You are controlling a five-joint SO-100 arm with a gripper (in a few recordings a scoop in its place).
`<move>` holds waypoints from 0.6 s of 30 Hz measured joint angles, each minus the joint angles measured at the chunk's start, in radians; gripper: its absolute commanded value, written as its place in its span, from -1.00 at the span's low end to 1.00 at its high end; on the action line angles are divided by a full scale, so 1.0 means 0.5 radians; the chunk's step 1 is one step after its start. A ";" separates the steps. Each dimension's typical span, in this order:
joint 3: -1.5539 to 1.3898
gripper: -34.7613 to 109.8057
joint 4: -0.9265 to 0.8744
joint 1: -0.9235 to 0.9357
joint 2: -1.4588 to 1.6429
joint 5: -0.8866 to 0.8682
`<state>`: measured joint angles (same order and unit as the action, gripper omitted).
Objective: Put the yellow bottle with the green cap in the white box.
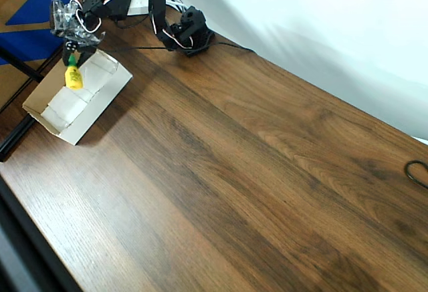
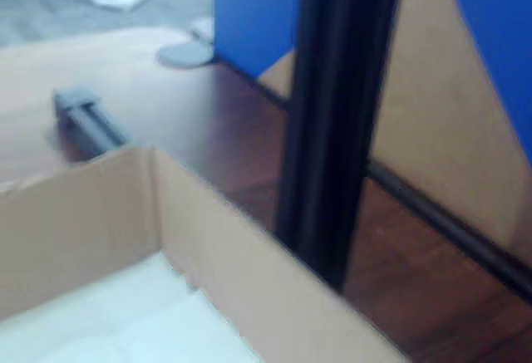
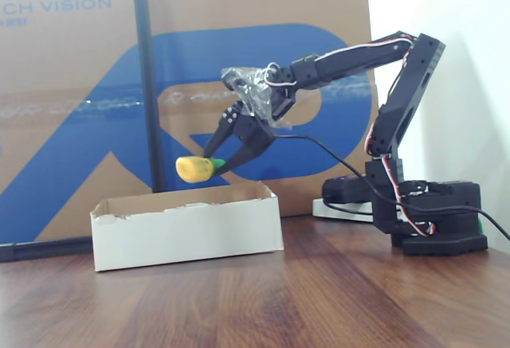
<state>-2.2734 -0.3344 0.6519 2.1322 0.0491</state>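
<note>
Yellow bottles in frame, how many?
1. The small yellow plastic bottle with the green cap is held in the black two-finger gripper, in the air above the shallow white cardboard box. The box interior is partly hidden.

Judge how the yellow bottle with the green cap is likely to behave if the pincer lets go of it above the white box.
Held above the white box by the pincer, the yellow bottle looks small, so probably light. Its rounded body suggests it may roll. The box walls should likely contain it.
</note>
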 measured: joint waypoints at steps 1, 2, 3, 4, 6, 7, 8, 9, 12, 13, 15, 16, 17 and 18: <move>-0.015 -0.52 0.000 0.006 0.012 -0.018; -0.040 -0.52 0.021 0.028 0.028 -0.025; -0.061 -0.52 0.049 0.034 0.037 -0.025; -0.092 -0.52 0.061 0.043 0.055 -0.025; -0.107 -0.52 0.064 0.043 0.067 -0.025; -0.107 -0.52 0.064 0.040 0.074 -0.025; -0.107 -0.52 0.067 0.040 0.074 -0.025; -0.107 -0.52 0.058 0.046 0.074 -0.028; -0.107 -0.52 0.055 0.058 0.074 -0.055; -0.107 -0.52 0.055 0.040 0.064 -0.055; -0.101 -0.52 0.055 -0.009 0.028 -0.080; -0.101 -0.52 0.055 -0.015 0.003 -0.086; -0.086 -0.52 0.055 -0.018 -0.025 -0.092; -0.064 -0.52 0.052 -0.018 -0.043 -0.092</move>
<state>-2.3056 -0.3083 0.6427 2.1108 0.0031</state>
